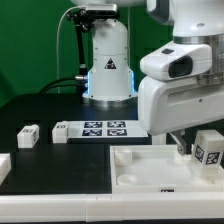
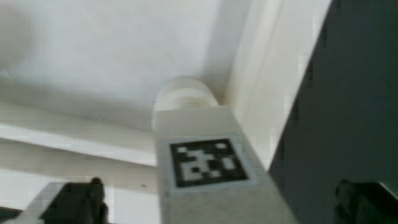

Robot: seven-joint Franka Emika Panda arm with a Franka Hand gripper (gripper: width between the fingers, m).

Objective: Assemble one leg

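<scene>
Tabletop (image 1: 40,105) is black, bearing white tray (image 1: 130,172), marker board (image 1: 100,129), loose leg (image 1: 27,135).

The marker board (image 1: 95,129) lies on the dark table (image 1: 50,160) behind the white tray (image 1: 135,170).

Leg (image 2: 210,150) just beside raised tray wall (image 2: 267,70)

Legs (image 1: 27,134) numbered two for certain — a third was possible; one tray (image 1: 150,175), one marker board (image 1: 95,129).
</scene>
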